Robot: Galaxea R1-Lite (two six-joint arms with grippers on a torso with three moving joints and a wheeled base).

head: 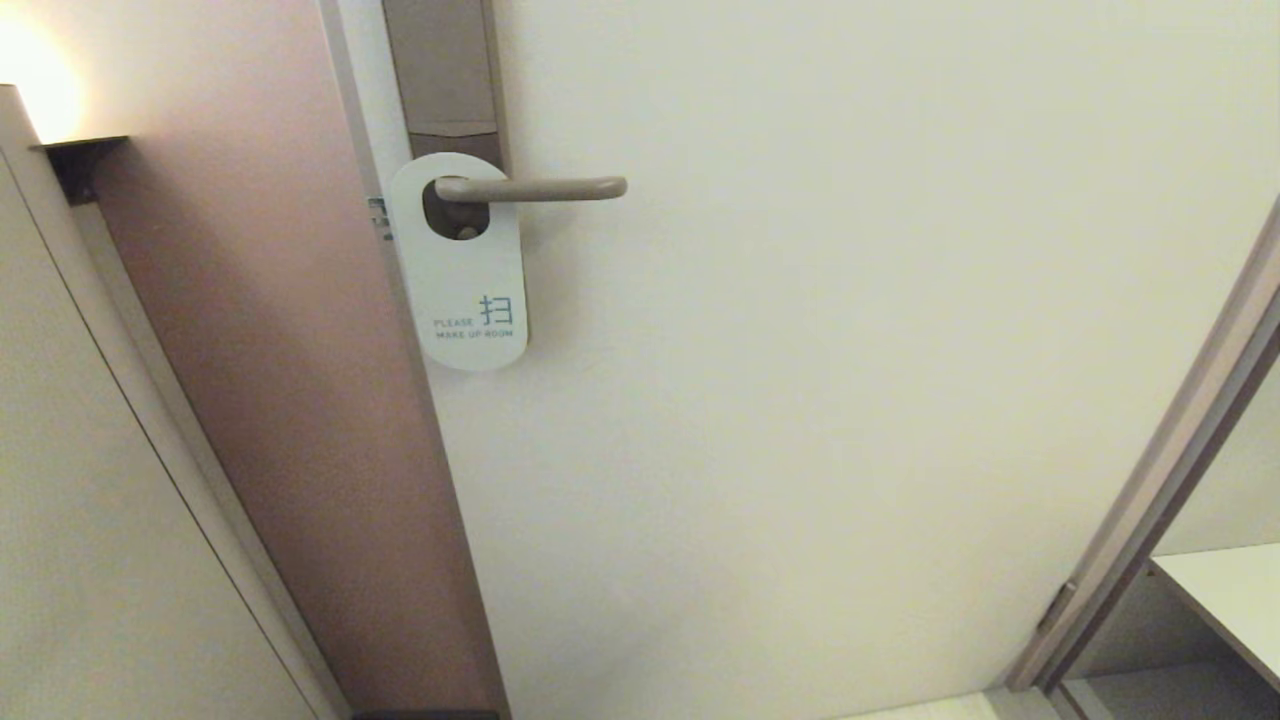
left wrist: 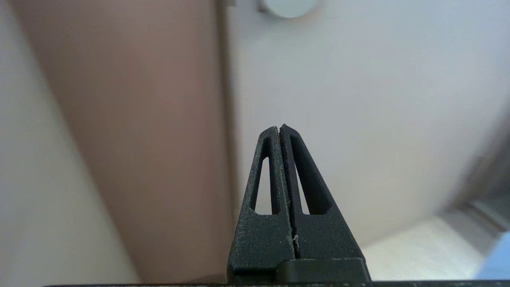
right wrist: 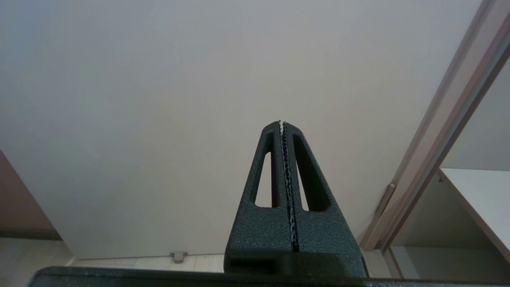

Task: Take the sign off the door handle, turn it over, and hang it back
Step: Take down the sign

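The sign [head: 460, 265], white "MAKE UP ROOM" face out, hangs on the door handle [head: 535, 188]; it looks thin, light and slippery, best pinched at its lower edge, while left pincer [left wrist: 280, 128] and right pincer [right wrist: 282, 123] are pressed together, empty.

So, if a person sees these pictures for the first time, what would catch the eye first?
Probably the sign, white face outward reading "PLEASE MAKE UP ROOM", hanging on the door handle near the door's left edge. Next, the left gripper and the right gripper, both shut and holding nothing, apart from the door.
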